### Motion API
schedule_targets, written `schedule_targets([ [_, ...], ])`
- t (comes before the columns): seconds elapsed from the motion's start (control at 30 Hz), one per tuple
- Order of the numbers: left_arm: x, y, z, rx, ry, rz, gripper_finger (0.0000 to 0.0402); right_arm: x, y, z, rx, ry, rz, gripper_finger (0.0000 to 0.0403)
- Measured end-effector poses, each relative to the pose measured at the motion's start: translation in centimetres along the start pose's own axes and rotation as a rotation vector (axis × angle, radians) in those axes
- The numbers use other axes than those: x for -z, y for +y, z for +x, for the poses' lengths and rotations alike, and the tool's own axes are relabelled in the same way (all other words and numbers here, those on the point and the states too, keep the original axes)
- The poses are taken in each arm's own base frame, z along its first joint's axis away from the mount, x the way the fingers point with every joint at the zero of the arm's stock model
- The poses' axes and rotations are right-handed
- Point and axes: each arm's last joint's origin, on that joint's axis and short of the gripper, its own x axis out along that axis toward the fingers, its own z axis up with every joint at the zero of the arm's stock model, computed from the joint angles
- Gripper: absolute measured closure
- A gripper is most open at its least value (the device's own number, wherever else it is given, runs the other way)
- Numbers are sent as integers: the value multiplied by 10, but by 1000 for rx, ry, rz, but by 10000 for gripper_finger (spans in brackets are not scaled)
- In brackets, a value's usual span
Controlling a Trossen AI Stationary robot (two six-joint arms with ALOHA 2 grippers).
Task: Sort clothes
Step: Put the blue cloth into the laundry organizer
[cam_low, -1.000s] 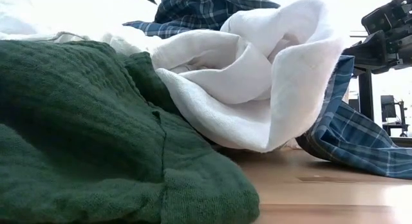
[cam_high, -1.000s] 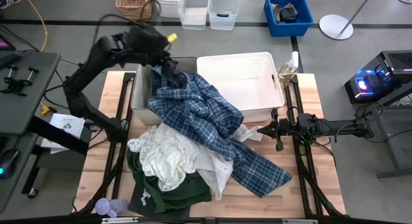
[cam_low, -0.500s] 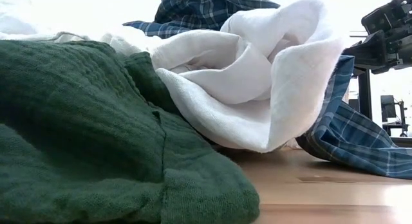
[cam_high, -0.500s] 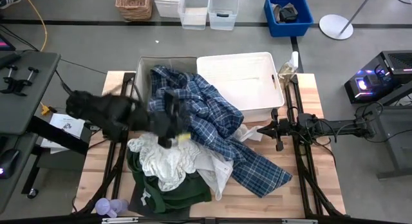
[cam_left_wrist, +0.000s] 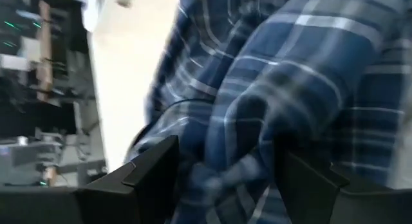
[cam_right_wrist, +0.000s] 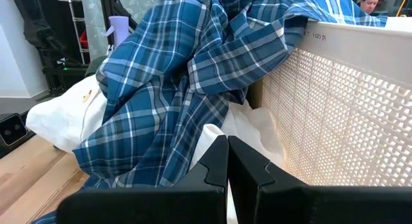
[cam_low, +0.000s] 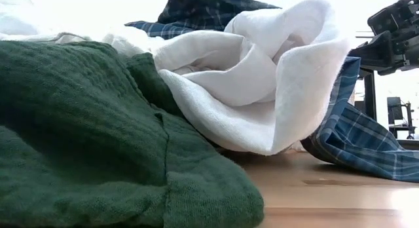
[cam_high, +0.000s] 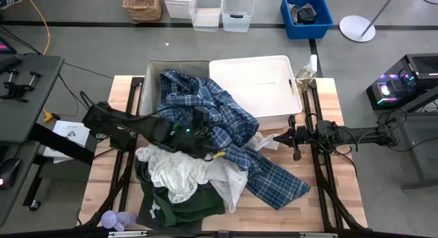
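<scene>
Clothes lie heaped mid-table from above: our left gripper (cam_high: pixel 205 143) sits on the plaid shirt (cam_high: pixel 226 132), which drapes from the grey bin (cam_high: pixel 146 87) past the white basket (cam_high: pixel 256 84), with a white shirt (cam_high: pixel 174 171) and green top (cam_high: pixel 185 202) nearer, while our right gripper (cam_high: pixel 282 138) waits at the right. At table height we see the green top (cam_low: pixel 85 136) left, the white shirt (cam_low: pixel 262 84) over it, plaid (cam_low: pixel 363 139) right. Our left wrist shows fingers (cam_left_wrist: pixel 145 169) spread wide around plaid (cam_left_wrist: pixel 283 89); our right wrist shows its fingers (cam_right_wrist: pixel 215 169) pressed together, facing plaid (cam_right_wrist: pixel 174 89) and the basket (cam_right_wrist: pixel 341 108).

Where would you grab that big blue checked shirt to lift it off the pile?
Probably from above, at the raised bunched folds in the middle of the plaid shirt. It lies on top of the other clothes there, and the left gripper is open around that bunch.
</scene>
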Motion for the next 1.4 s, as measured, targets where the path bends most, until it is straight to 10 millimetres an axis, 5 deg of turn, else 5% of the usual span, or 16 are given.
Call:
schedule_targets([
  [0.23,-6,-7,51,16,120,88,190,0,0,0,0,-1,0,402],
  [0.3,-7,-8,63,18,144,95,233,0,0,0,0,-1,0,402],
  [0.4,-5,-5,73,10,167,71,352,0,0,0,0,0,0,402],
  [0.5,0,9,68,49,120,-46,385,0,0,0,0,0,0,402],
  [0.67,30,64,18,-57,-17,-365,396,0,0,0,0,0,0,402],
  [0.87,123,140,-79,-429,-124,-780,399,0,0,0,0,-1,0,402],
  [1.1,223,155,-174,-781,-208,-1208,400,0,0,0,0,0,0,402],
  [1.27,238,149,-183,-767,-230,-1281,401,0,0,0,0,0,0,402],
  [1.4,220,142,-140,-575,-150,-1235,401,0,0,0,0,-1,0,402],
])
